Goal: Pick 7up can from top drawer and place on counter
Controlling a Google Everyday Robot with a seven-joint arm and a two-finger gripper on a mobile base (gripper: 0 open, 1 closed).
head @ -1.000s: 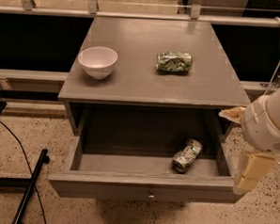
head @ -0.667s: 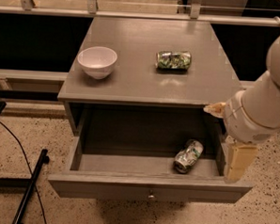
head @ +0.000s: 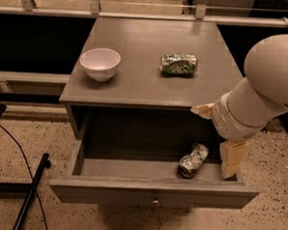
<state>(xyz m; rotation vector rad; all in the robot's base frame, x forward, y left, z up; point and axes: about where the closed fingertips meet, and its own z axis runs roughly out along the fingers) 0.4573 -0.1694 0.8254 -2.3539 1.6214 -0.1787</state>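
The 7up can [head: 193, 160] lies on its side in the open top drawer [head: 149, 191], near its right front corner, silver end toward the front. The gripper [head: 216, 137] hangs over the drawer's right side, just right of and above the can, apart from it. Its two cream fingers are spread wide: one [head: 202, 110] at the counter's front edge, the other [head: 232, 158] low by the drawer's right wall. Nothing is between them. The counter [head: 141, 83] is the grey top above the drawer.
A white bowl [head: 100, 63] stands on the counter's left side. A green-and-silver can lies on its side right of centre on the counter. A black pole and cable [head: 31, 193] lean on the floor at the left. A railing runs behind the cabinet.
The arm has swung left and inward from the right edge of view. The gripper now sits over the drawer's right side, closer to the can. The can has not moved.
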